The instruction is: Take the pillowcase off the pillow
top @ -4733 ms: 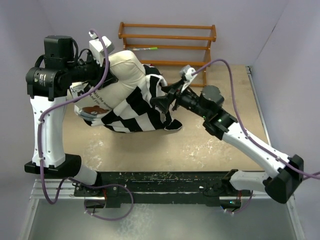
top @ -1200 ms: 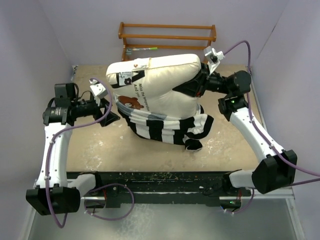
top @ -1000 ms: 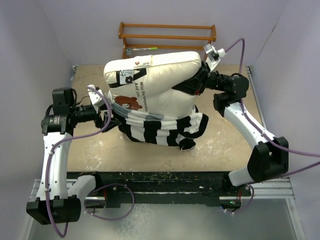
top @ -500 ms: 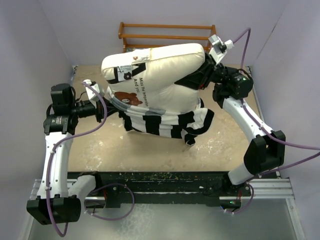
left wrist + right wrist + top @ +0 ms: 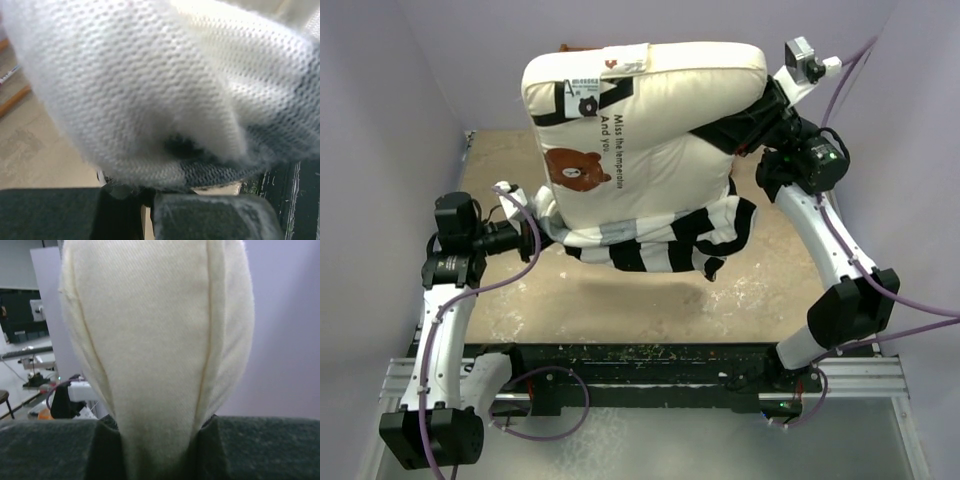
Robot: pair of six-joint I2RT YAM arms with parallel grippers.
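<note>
The cream pillow [image 5: 650, 130] with its brown bear print hangs high in the air, lifted at its right side by my right gripper [image 5: 735, 125], which is shut on the pillow [image 5: 160, 340]. The black-and-white striped pillowcase [image 5: 660, 235] is bunched round the pillow's lower end and droops toward the table. At the left my left gripper [image 5: 535, 235] is shut on the pillowcase's edge. In the left wrist view the pillowcase [image 5: 150, 100] fills the frame just above the fingers [image 5: 215, 217].
The tan tabletop [image 5: 620, 300] lies below the hanging fabric. A wooden rack [image 5: 570, 48] at the back is almost hidden behind the pillow. Lilac walls [image 5: 380, 100] close in on both sides. The black base rail [image 5: 640, 365] runs along the near edge.
My right arm has raised the pillow much higher, baring more cream cushion above the stripes. My left gripper closed on the pillowcase edge and has moved lower at the left.
</note>
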